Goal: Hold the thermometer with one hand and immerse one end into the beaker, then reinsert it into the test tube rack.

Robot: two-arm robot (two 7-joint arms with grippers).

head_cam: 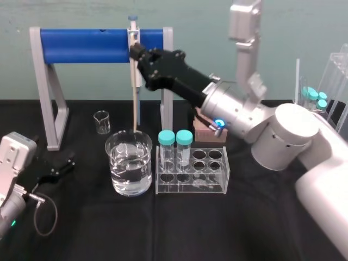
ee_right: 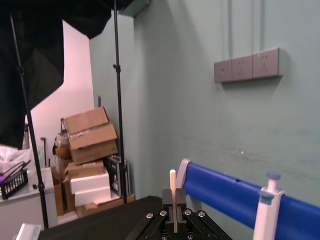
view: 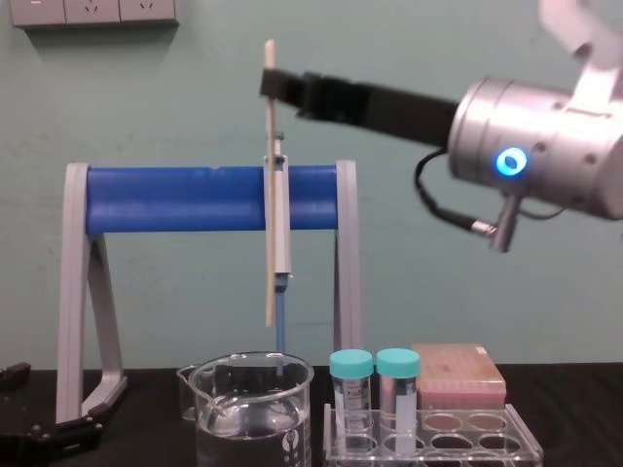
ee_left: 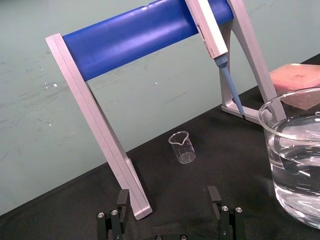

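Currently the right gripper (view: 273, 83) pinches the thermometer (view: 270, 126) near its top, holding it upright above the beaker (head_cam: 117, 157), lower tip just clear of the rim. The test tube rack (head_cam: 217, 187) sits just beside the beaker; the left gripper (head_cam: 66, 162) lies opposite, fingers apart.

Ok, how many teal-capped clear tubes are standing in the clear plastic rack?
2. The left tube stands at the rack's left end; the right tube stands beside it. None looks hidden.
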